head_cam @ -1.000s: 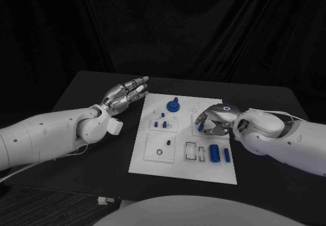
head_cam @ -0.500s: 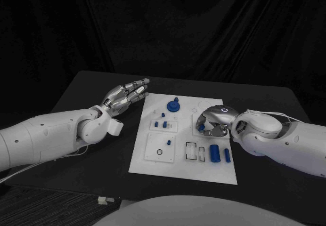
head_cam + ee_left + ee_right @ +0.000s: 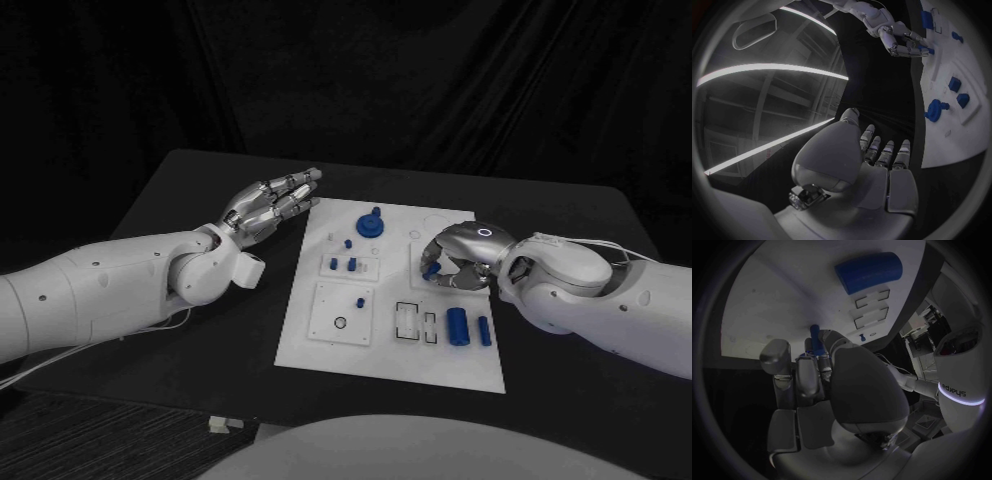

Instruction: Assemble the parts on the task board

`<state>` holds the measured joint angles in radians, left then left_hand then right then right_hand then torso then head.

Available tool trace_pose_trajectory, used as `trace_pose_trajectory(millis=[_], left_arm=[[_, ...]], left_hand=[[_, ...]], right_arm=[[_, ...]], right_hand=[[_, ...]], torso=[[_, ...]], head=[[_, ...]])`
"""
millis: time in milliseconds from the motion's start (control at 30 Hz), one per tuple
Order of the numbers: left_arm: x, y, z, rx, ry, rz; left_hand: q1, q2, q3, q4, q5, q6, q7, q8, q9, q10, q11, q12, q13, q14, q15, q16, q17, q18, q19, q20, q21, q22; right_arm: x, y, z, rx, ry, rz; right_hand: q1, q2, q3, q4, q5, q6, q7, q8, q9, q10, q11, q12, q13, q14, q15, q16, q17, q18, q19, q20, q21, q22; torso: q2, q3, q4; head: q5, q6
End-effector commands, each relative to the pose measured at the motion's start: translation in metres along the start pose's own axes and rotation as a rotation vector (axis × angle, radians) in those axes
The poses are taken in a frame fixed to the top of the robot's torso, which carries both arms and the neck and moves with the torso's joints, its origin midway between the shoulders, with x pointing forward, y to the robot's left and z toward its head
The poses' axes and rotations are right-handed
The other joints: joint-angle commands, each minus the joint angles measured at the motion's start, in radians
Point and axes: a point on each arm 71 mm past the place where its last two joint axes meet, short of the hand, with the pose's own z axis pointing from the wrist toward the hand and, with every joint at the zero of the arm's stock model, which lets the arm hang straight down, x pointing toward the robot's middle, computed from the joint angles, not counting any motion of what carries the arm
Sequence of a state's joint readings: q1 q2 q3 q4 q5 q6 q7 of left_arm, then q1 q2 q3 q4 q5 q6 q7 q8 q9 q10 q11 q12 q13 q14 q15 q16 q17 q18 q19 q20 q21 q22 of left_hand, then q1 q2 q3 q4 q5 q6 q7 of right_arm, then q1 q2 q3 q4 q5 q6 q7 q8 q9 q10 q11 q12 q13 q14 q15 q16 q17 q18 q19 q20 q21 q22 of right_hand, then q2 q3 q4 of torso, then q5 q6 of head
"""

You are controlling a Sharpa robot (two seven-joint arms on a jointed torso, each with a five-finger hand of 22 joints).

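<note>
Task board (image 3: 378, 345), a white plate, lies in the middle of the black table (image 3: 173, 200), with small blue parts standing in or lying on it. At its far edge sits a round blue part with a knob (image 3: 371, 225). Just nearer, two short blue pegs (image 3: 342, 264) stand side by side in a raised white block. On the near right, a thick blue cylinder (image 3: 456, 325) lies beside a thinner blue bar (image 3: 482, 332), next to two empty rectangular slots.

The right hand (image 3: 456, 255) is bent down over the right middle of the board, fingers curled around a small blue peg (image 3: 815, 336); in the right wrist view the peg stands out between the fingertips, so the hand is grasping it.

The left hand (image 3: 268, 205) hovers above the table just left of the board's far corner, fingers straight and close together, holding nothing.
</note>
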<state>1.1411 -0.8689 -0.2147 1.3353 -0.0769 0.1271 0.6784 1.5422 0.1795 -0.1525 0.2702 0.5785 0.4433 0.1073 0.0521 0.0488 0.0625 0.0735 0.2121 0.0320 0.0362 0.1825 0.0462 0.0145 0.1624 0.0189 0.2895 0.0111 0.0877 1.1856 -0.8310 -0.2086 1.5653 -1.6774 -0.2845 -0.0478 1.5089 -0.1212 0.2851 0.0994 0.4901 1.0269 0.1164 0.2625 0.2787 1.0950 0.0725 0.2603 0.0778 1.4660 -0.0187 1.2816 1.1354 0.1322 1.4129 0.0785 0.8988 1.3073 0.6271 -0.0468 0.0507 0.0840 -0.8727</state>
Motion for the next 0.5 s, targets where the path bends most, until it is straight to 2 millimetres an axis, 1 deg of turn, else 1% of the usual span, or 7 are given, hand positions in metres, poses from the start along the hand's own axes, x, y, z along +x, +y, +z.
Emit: trace_pose_trajectory(millis=[33,133,267,300,367,500], left_arm=[[0.002,-0.007,0.000,0.112,0.009,-0.016],[0.003,-0.006,0.001,0.111,0.010,-0.016],[0.003,-0.006,0.001,0.110,0.010,-0.015],[0.003,-0.006,0.002,0.110,0.010,-0.016],[0.003,-0.006,0.002,0.110,0.011,-0.016],[0.004,-0.005,0.002,0.111,0.013,-0.018]], left_hand=[[0.011,-0.002,0.006,-0.001,0.003,0.010,0.000,0.006,0.001,0.000,0.008,0.004,0.001,-0.001,0.004,0.004,0.001,0.010,0.005,0.003,0.006,-0.001],[0.013,-0.002,0.008,-0.003,0.006,0.012,0.001,0.007,0.001,0.000,0.008,0.005,0.001,-0.001,0.005,0.005,0.001,0.010,0.005,0.003,0.006,0.000],[0.013,-0.002,0.008,-0.003,0.006,0.012,0.001,0.007,0.001,0.000,0.008,0.005,0.001,-0.001,0.005,0.005,0.001,0.010,0.005,0.003,0.006,0.000],[0.013,-0.002,0.008,-0.003,0.006,0.012,0.001,0.007,0.001,0.000,0.008,0.005,0.001,-0.001,0.005,0.005,0.001,0.010,0.005,0.003,0.006,0.000],[0.013,-0.002,0.008,-0.003,0.006,0.012,0.001,0.007,0.001,0.000,0.008,0.005,0.001,-0.001,0.005,0.005,0.001,0.010,0.005,0.003,0.006,0.000],[0.015,-0.002,0.010,-0.004,0.007,0.013,0.001,0.008,0.001,0.000,0.008,0.005,0.001,-0.001,0.005,0.005,0.001,0.009,0.005,0.003,0.006,-0.002]], right_arm=[[-0.011,0.004,-0.001,-0.017,-0.043,-0.005],[-0.024,0.009,-0.002,-0.033,-0.064,-0.013],[-0.040,0.020,-0.004,-0.059,-0.076,-0.024],[-0.045,0.026,-0.004,-0.074,-0.078,-0.028],[-0.049,0.035,-0.003,-0.097,-0.081,-0.037],[-0.054,0.059,0.003,-0.166,-0.088,-0.067]], right_hand=[[0.007,0.003,0.008,-0.003,-0.008,-0.005,0.008,0.005,0.003,0.017,-0.007,0.006,0.003,0.010,0.000,-0.005,-0.003,-0.019,-0.008,0.002,0.003,0.114],[0.005,0.000,0.014,-0.005,-0.011,-0.018,0.012,0.002,0.005,0.019,-0.004,0.004,0.003,0.009,0.002,-0.006,-0.003,-0.020,-0.008,0.003,0.007,0.115],[0.002,-0.002,0.016,-0.006,-0.015,-0.022,0.015,0.001,0.006,0.019,-0.003,0.004,0.004,0.008,0.003,-0.007,-0.005,-0.020,-0.009,0.004,0.009,0.115],[0.001,-0.002,0.016,-0.006,-0.016,-0.023,0.015,0.000,0.006,0.019,-0.002,0.003,0.004,0.008,0.004,-0.007,-0.005,-0.020,-0.009,0.004,0.010,0.115],[0.001,-0.002,0.017,-0.006,-0.018,-0.023,0.015,0.000,0.006,0.020,-0.002,0.003,0.004,0.008,0.004,-0.007,-0.005,-0.020,-0.009,0.004,0.011,0.115],[0.002,-0.003,0.020,-0.008,-0.021,-0.025,0.016,-0.001,0.006,0.021,-0.002,0.003,0.004,0.007,0.004,-0.010,-0.009,-0.021,-0.010,0.005,0.013,0.116]], torso=[[0.000,-0.0001,-0.0001],[0.000,-0.0001,-0.0001],[0.000,-0.0002,0.0001],[0.000,-0.0003,0.0001],[0.000,-0.0004,0.0001],[-0.001,-0.0002,-0.0003]], head=[[0.001,0.000],[0.000,0.000],[-0.002,0.000],[-0.003,0.000],[-0.004,0.000],[-0.001,0.000]])
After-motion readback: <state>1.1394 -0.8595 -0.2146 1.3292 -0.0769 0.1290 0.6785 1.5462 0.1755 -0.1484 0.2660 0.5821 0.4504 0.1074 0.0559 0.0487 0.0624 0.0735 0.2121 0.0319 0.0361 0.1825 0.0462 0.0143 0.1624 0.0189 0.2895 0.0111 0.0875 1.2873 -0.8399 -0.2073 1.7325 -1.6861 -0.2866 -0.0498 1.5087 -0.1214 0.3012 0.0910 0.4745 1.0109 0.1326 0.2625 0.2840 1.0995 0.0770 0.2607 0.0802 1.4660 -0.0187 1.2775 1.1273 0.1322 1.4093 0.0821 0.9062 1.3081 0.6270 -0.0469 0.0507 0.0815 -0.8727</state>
